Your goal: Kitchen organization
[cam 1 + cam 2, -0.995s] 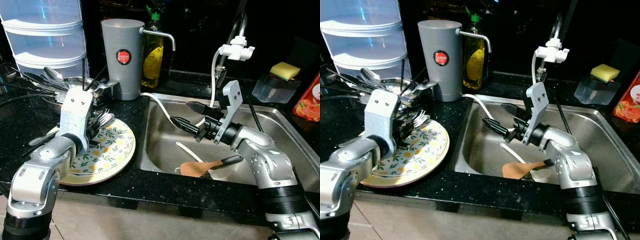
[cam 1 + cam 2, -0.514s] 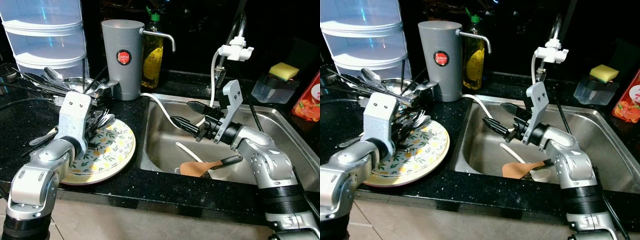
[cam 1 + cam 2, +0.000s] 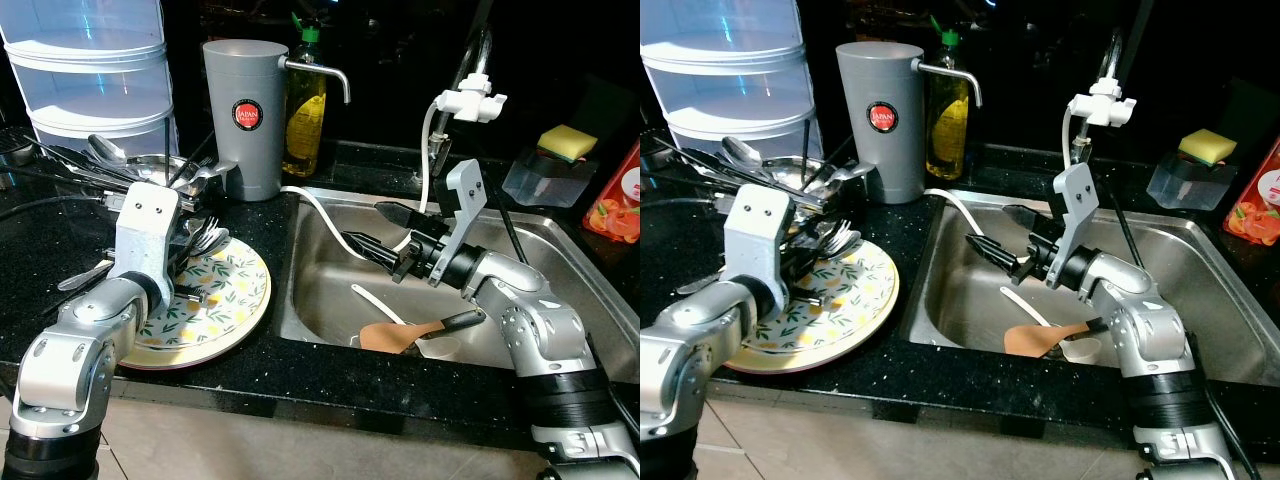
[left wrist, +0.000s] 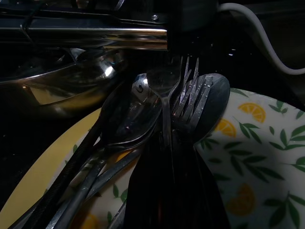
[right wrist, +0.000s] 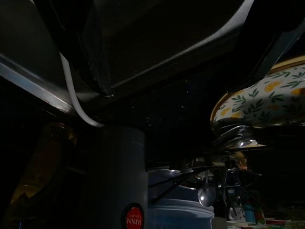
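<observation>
Nearest, at the desk's front edge beside the sink: a yellow-rimmed lemon-print plate [image 3: 225,310]. On its far-left portion lies a bundle of forks and spoons [image 4: 167,102], heads fanned toward the back of the desk, handles running back toward the wrist.

Left gripper [image 3: 185,250]: set directly over that bundle, fingers lying along the handles. Whether the jaws are clamped on the cutlery or merely resting around it cannot be told; the wrist view is too dark at the grip.

Sink [image 3: 330,215], right of the plate: holds a wooden spatula [image 3: 395,336] with a black handle and a white utensil [image 3: 378,304], both near the front wall.

Right gripper [image 3: 385,235]: hovers above the sink's left half, jaws parted and empty, pointing toward the plate.

Key relation: the cutlery's long axis runs in line with the left fingers, and the left arm is much the nearer; the right gripper stands well apart across the sink rim.

Farther back: a metal dish of loose cutlery [image 3: 150,165], a grey cup [image 3: 245,115], an oil bottle [image 3: 305,110], stacked clear containers [image 3: 95,65], a tap [image 3: 470,100].
</observation>
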`<state>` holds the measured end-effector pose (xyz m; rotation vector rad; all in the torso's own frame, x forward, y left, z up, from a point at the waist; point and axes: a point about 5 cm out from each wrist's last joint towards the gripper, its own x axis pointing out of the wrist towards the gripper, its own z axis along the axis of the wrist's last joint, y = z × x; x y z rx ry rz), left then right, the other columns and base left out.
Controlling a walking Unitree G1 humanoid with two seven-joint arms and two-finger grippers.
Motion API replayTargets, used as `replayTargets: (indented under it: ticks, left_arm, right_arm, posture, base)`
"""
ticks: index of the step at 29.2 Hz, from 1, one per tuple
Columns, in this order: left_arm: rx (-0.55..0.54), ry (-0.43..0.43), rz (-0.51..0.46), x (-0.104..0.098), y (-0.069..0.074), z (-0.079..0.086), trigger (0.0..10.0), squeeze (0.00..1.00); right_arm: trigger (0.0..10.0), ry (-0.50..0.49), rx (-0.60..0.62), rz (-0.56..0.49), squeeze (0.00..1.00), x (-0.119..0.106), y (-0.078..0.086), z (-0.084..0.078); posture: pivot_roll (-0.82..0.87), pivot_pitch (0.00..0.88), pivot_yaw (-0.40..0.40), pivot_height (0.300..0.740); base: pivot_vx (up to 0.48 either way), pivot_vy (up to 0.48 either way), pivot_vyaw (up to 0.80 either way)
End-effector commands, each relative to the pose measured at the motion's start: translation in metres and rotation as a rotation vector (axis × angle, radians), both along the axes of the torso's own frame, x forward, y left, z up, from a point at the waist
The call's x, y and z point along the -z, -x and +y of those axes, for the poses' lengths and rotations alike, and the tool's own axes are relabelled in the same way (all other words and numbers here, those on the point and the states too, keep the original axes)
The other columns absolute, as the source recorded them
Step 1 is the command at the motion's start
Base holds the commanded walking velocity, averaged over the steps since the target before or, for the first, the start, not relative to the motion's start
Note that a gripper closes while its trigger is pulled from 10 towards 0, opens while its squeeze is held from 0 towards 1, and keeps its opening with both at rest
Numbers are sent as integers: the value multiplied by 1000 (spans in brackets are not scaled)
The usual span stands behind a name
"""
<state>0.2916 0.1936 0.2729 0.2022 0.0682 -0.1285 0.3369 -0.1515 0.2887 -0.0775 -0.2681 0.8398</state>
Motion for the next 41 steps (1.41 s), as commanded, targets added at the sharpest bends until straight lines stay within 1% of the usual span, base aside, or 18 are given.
replayTargets:
  ticks: [1,3,6,9,11,14,15,17,19,23,25,26,27,28,31,33,37,41]
  left_arm:
    - [151,-29,-125,-17,7,-21,10000,0]
    - [248,-70,-178,-23,12,-33,10000,0]
    - [296,-112,-207,-24,14,-42,10000,0]
    - [331,-108,-213,-25,14,-50,10000,0]
    - [327,-144,-224,-25,8,-53,10000,0]
    - [282,-326,-269,-25,-6,-54,10000,0]
    - [282,-362,-283,-25,-8,-54,10000,0]
    - [288,-400,-322,-30,-15,-59,10000,0]
    - [290,-405,-331,-32,-16,-61,10000,0]
    - [297,-505,-384,-33,-24,-71,10000,0]
    - [303,-514,-409,-36,-25,-76,10000,0]
    - [323,-528,-457,-40,-25,-86,10000,0]
    - [336,-536,-473,-41,-25,-90,10000,0]
    - [336,-536,-473,-41,-25,-90,10000,0]
    - [406,-539,-513,-39,-22,-104,10000,0]
    - [457,-511,-534,-39,-18,-111,10000,0]
    - [527,-499,-550,-35,-11,-120,10000,0]
    - [565,-458,-514,-26,-8,-123,10000,0]
  right_arm:
    - [10000,-18,9,-6,0,-5,0,-5]
    - [10000,-41,-26,-8,0,-7,3,-2]
    - [10000,-80,-73,-3,0,-10,7,2]
    - [10000,-106,-92,6,0,-11,9,5]
    - [10000,-156,-130,35,0,-11,11,12]
    - [10000,-279,-202,93,0,-18,14,21]
    - [10000,-303,-218,106,0,-19,15,23]
    - [10000,-341,-270,155,0,-20,18,30]
    - [10000,-347,-282,166,0,-20,18,32]
    - [10000,-404,-286,279,0,-12,15,47]
    - [10000,-410,-273,302,0,-10,13,52]
    - [10000,-426,-253,348,0,-7,9,59]
    - [10000,-433,-247,366,0,-5,8,62]
    - [10000,-433,-247,366,0,-5,8,62]
    - [10000,-480,-243,419,0,-6,5,66]
    - [10000,-506,-240,433,0,-9,3,66]
    - [10000,-533,-240,440,0,-13,2,65]
    - [10000,-581,-243,431,0,-20,2,63]
  posture:
    - [166,105,-62,740]
    - [168,105,-63,740]
    - [167,104,-65,740]
    - [163,104,-63,740]
    - [164,103,-63,740]
    - [159,102,-63,740]
    - [159,102,-63,740]
    - [150,100,-60,740]
    - [150,100,-60,740]
    - [139,99,-56,740]
    - [139,99,-56,740]
    - [130,98,-56,740]
    - [130,98,-56,740]
    - [130,98,-56,740]
    - [130,98,-56,740]
    - [130,98,-56,740]
    - [130,97,-55,740]
    - [129,98,-55,740]
  base:
    - [0,0,0]
    - [0,0,0]
    - [0,0,0]
    - [0,0,0]
    - [0,0,0]
    - [0,0,0]
    - [0,0,0]
    - [0,0,0]
    - [0,0,0]
    - [0,0,0]
    - [0,0,0]
    - [0,0,0]
    - [0,0,0]
    - [0,0,0]
    - [0,0,0]
    - [0,0,0]
    - [0,0,0]
    - [0,0,0]
